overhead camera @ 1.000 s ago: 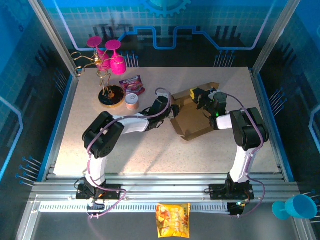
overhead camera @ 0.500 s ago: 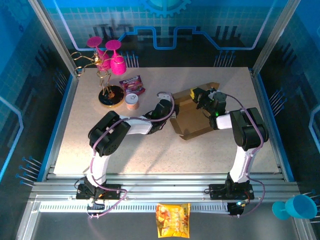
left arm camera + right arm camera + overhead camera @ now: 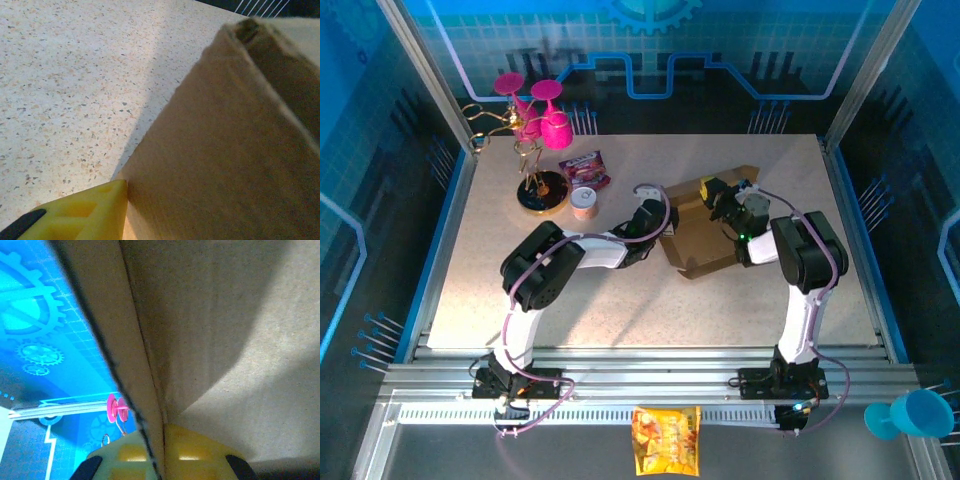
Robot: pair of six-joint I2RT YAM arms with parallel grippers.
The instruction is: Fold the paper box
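Inward and low, left pincer (image 3: 661, 224) and right pincer (image 3: 714, 192) at paper box (image 3: 706, 246).

Black-white arms (image 3: 590, 250), yellow jaws

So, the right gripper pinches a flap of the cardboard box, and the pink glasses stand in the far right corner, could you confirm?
Not quite: the top view shows the pink glasses in the far left corner. The right gripper does pinch a flap of the cardboard box.

A plain brown paper box (image 3: 225, 150) wall fills the right side, one corner at top right. Pale speckled worktop (image 3: 65, 75) lies left. A yellow tool finger (image 3: 87, 215) touches the wall, bottom left.
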